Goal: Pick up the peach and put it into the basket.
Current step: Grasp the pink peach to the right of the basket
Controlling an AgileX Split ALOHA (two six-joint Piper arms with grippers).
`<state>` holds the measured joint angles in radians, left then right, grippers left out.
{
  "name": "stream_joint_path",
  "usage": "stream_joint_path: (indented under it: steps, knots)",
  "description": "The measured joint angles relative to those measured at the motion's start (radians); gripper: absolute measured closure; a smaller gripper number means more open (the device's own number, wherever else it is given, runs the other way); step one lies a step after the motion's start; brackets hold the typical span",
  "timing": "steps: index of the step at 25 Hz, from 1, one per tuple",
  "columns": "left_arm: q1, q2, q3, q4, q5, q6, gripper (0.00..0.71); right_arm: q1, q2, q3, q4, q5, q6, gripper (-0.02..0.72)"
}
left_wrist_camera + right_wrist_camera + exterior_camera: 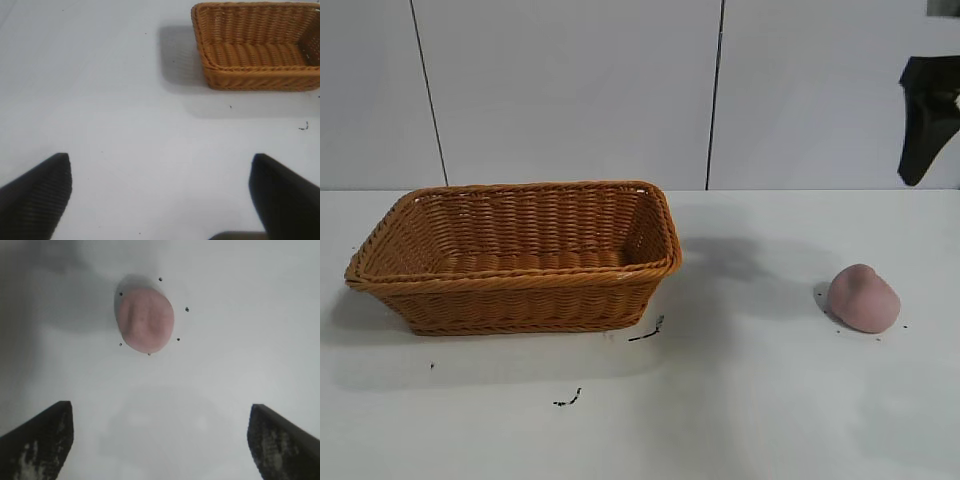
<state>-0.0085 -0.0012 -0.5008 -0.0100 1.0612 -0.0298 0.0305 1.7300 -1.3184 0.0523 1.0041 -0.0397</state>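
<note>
peach [863, 298] sits on the white counter [750, 400], well right of the basket [520, 255]: dusty pink, matte, rounded, faint crease. right tool [160, 440] hangs above it, spread wide, empty. left tool [160, 195] wide apart, empty, off from the basket.

We've got an orange-brown woven basket [515, 255] at 9 o'clock, a dusty-pink peach [863, 298] at 3, a white table [740, 400] with small black specks, and black jaws.
</note>
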Motion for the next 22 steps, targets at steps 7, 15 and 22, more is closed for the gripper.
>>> stream_joint_path:
  steps: [7, 15, 22]
  knots:
    - [0.000, 0.000, 0.000, 0.000, 0.000, 0.000, 0.017, 0.025, 0.147, -0.026, -0.046, -0.101, -0.010, 0.049]
    - [0.000, 0.000, 0.000, 0.000, 0.000, 0.000, 0.017, 0.025, 0.304, -0.027, -0.061, -0.236, -0.011, 0.049]
    - [0.000, 0.000, 0.000, 0.000, 0.000, 0.000, 0.017, 0.025, 0.374, -0.027, -0.052, -0.256, -0.011, 0.049]
